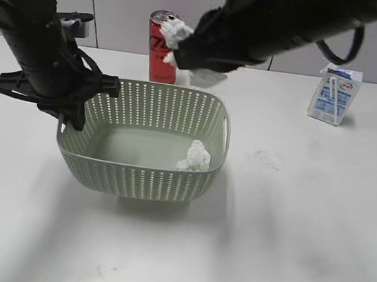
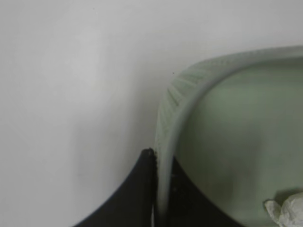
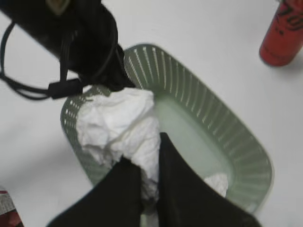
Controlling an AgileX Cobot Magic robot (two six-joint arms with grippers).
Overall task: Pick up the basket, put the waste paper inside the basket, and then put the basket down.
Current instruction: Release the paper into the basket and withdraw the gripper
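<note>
Your right pincer (image 3: 149, 189), closed on a wad of waste paper (image 3: 120, 130), hangs above the basket's (image 1: 149, 177) far rim; release too soon and the wad may catch that rim and land on the bench (image 1: 301, 232). Your left pincer (image 2: 158, 189) clamps the basket's left wall, holding it steady on the bench; a slip there could let it shift. One wad (image 1: 195, 157) already lies inside.

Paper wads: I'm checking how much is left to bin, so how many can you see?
2. One paper wad lies inside the basket near its right wall; another wad is clamped in the right tool above the basket. The arms may hide others.
</note>
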